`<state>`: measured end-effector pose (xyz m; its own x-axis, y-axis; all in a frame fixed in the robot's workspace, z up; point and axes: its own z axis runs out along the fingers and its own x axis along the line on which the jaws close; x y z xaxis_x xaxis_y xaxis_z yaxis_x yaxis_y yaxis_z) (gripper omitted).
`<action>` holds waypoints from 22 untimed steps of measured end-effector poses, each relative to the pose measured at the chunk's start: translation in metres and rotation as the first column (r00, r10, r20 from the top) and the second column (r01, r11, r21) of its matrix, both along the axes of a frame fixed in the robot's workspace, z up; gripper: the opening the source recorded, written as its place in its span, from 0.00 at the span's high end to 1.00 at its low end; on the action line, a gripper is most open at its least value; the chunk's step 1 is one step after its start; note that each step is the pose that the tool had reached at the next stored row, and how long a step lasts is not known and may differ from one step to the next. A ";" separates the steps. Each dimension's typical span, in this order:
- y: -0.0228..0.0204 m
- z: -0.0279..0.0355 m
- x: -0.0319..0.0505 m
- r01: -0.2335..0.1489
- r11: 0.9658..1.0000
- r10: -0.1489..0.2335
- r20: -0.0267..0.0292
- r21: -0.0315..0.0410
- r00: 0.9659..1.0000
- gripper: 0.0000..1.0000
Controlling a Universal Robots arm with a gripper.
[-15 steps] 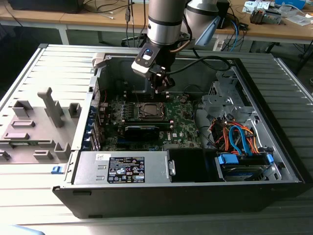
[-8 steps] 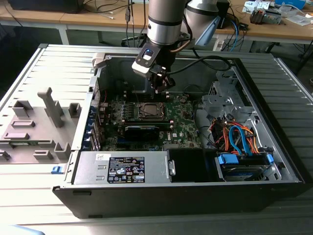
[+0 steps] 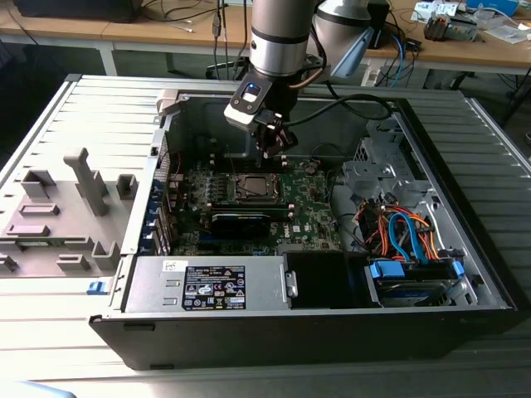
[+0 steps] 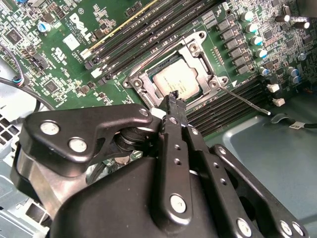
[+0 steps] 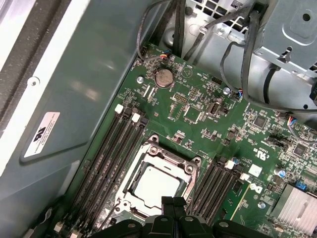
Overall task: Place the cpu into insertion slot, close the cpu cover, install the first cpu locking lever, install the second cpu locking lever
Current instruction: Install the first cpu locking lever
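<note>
The black metal claw [image 4: 174,99] is pinched shut, with nothing seen between its narrow tips at the edge of the socket [image 4: 134,83]. The flat, matte silver chip [image 4: 179,82] is seated there, framed by the shiny square cover [image 5: 168,157]. A thin wire lever [image 4: 247,102] sticks out sideways. The socket's near edge is hidden by the claw.
</note>
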<state>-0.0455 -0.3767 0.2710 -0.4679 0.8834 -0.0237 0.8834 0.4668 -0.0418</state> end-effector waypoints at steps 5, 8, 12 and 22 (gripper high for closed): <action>0.0000 0.0000 0.0000 -0.001 1.000 0.001 0.000 -0.001 1.000 0.89; 0.0000 0.0000 0.0000 -0.006 1.000 0.006 0.000 -0.002 1.000 0.89; 0.0001 -0.0001 0.0000 -0.014 1.000 0.014 0.000 -0.006 1.000 0.89; 0.0000 0.0000 0.0000 -0.031 0.999 0.031 0.000 -0.011 1.000 0.89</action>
<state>-0.0455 -0.3767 0.2710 -0.4948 0.8684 -0.0332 0.8687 0.4932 -0.0470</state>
